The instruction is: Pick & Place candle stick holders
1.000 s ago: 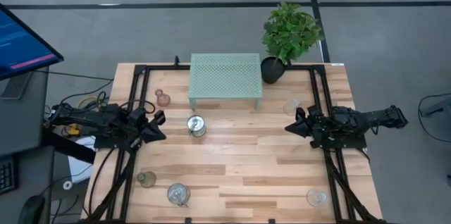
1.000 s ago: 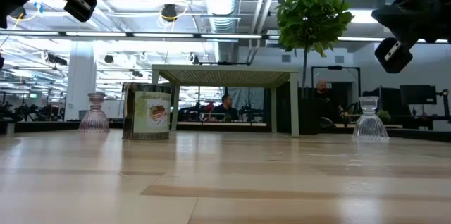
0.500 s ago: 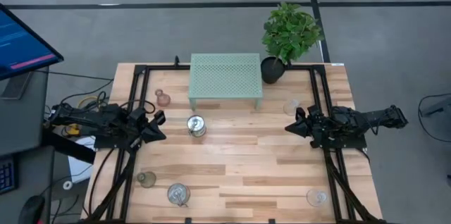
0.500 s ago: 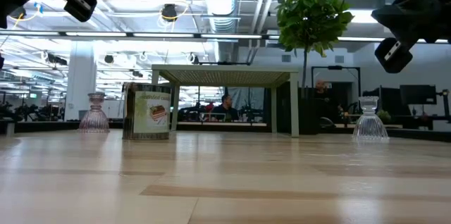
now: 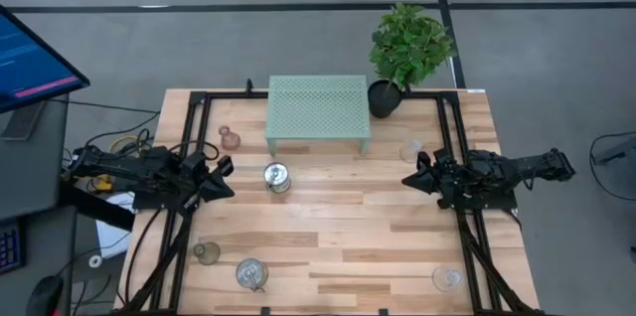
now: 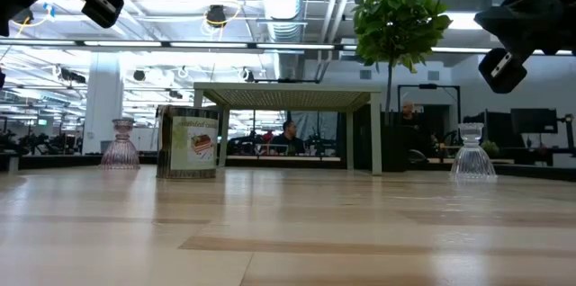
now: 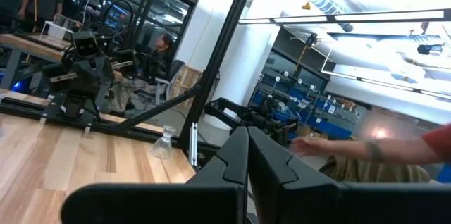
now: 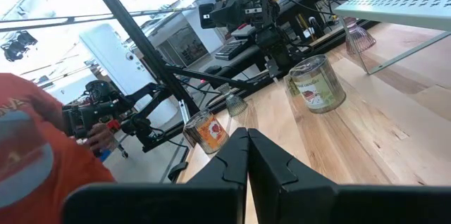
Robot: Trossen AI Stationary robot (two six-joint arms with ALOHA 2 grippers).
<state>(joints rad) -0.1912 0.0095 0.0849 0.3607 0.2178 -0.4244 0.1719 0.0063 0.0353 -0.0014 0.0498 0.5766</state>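
Six holders stand on the wooden table: a pinkish glass one at the far left, a silvery jar in front of the stand, a greenish glass one and a second silvery jar at the near left, and clear glass ones at the right and near right. My left gripper hangs shut and empty above the table's left side. My right gripper hangs shut and empty above the right side. The right wrist view shows the first silvery jar upright.
A mint-green perforated stand stands at the far middle, with a black plant pot to its right. Black frame rails run along both table sides. A person in orange is beyond the table's near side; an arm shows beyond the same side.
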